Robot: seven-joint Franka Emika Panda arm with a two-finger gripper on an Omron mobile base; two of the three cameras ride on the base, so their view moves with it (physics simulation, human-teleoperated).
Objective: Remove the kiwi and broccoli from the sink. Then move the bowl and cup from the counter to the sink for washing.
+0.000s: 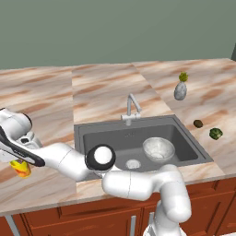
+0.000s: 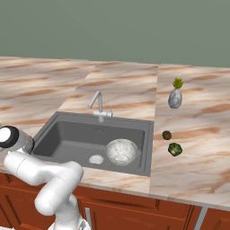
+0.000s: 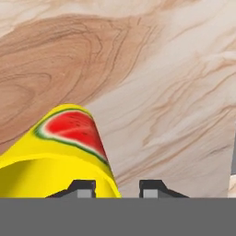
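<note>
Here, nearest first.
Gripper (image 3: 118, 186): low over the counter at the left end. In the hand view its two dark tips stand fairly narrow, with the cup's side wall reaching in between them. A strip of marble shows between that wall and the tip at 5 o'clock, so I cannot tell whether the pincer has a grip on it.
Cup (image 1: 20, 169) (image 3: 60, 143): yellow with a watermelon-slice mark, on the counter at about 8 o'clock in the left base view. It is just under the robot's hand, left of the sink and well apart from it.
Counter (image 1: 106, 92): pinkish-tan veined marble over reddish-brown cabinets.
Sink (image 1: 92, 138) (image 2: 67, 134): dark grey basin at the centre of both base views.
Drain (image 1: 133, 163) (image 2: 96, 159): round, on the basin floor towards the near wall.
Bowl (image 1: 158, 148) (image 2: 121, 150): whitish-grey and upright inside the sink, at 2 o'clock from the drain and just beside it.
Broccoli (image 1: 215, 133) (image 2: 174, 149): on the counter at 3 o'clock from the sink, out of the basin.
Kiwi (image 1: 198, 123) (image 2: 166, 134): on the counter at 11 o'clock from the broccoli, near it but apart.
Tap (image 1: 131, 108) (image 2: 99, 105): silver, on the sink's far rim at 12 o'clock.
Vase (image 1: 180, 91) (image 2: 174, 98): grey and egg-shaped with a green tuft, upright, at 12 o'clock beyond the kiwi.
</note>
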